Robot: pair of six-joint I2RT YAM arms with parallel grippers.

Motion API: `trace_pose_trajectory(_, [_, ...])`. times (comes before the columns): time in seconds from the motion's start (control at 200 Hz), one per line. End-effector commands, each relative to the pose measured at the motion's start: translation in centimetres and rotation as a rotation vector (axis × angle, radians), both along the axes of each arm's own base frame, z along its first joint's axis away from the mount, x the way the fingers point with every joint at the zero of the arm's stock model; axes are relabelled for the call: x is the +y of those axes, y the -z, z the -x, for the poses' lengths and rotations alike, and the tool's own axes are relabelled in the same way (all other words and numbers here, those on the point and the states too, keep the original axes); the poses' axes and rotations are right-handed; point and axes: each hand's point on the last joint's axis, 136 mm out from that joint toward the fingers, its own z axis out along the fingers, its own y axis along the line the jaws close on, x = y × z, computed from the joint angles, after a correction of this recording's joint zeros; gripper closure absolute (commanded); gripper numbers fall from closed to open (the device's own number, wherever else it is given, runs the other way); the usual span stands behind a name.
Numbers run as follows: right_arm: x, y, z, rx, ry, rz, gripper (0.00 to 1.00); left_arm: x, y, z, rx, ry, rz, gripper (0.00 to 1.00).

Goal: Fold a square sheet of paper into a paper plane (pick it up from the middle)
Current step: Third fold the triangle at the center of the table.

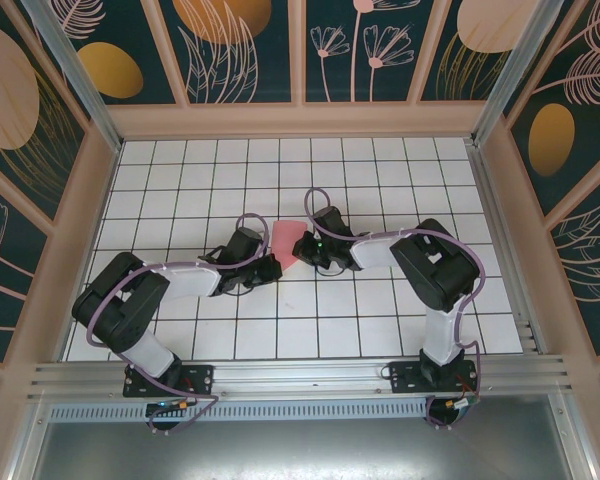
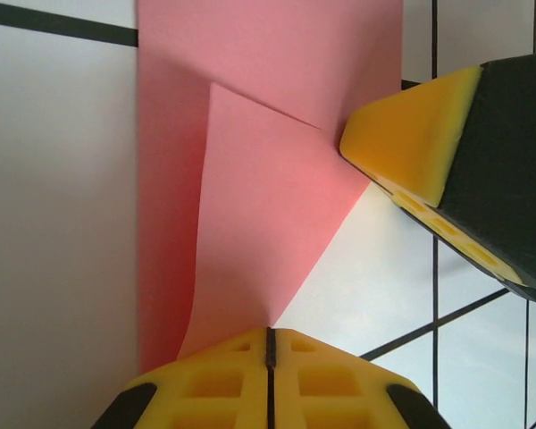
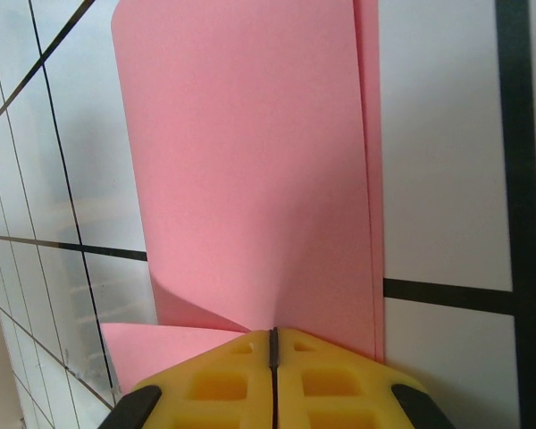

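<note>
paper (image 1: 287, 241) was mid-frame, partly folded with one diagonal flap; left end effector (image 2: 270, 350) and right end effector (image 3: 273, 347) both pinched shut on it, most folds likely not yet done.

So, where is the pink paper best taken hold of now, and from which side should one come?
Probably the free far edge of the pink paper, coming from the far side and pinching across its layers. The left gripper and the right gripper are each shut on a near part, so that side is crowded. The sheet is thin and folded, so an edge pinch suits it.
</note>
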Motion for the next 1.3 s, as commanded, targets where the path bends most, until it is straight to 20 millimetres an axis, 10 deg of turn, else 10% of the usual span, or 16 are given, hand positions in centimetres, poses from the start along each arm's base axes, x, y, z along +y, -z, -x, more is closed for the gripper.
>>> trace_pose_trajectory(0.0, [-2.9,5.5,2.8,0.137,0.021,0.149,0.92,1.1,1.8,0.7,0.036,-0.028,-0.049,0.91])
trace_pose_trajectory(0.726, [-4.2,6.7,3.4,0.167,0.030,0.214,0.92,4.4,4.0,4.9,0.099,-0.063,-0.039,0.92])
trace_pose_trajectory(1.146, [-3.8,6.4,3.0,0.160,0.030,0.205,0.92,0.6,-5.4,0.5,-0.118,0.002,0.130,0.94])
trace_pose_trajectory(1.296, [-3.8,6.4,3.0,0.162,0.028,0.203,0.92,0.2,-4.9,-0.9,-0.120,-0.019,0.100,0.97])
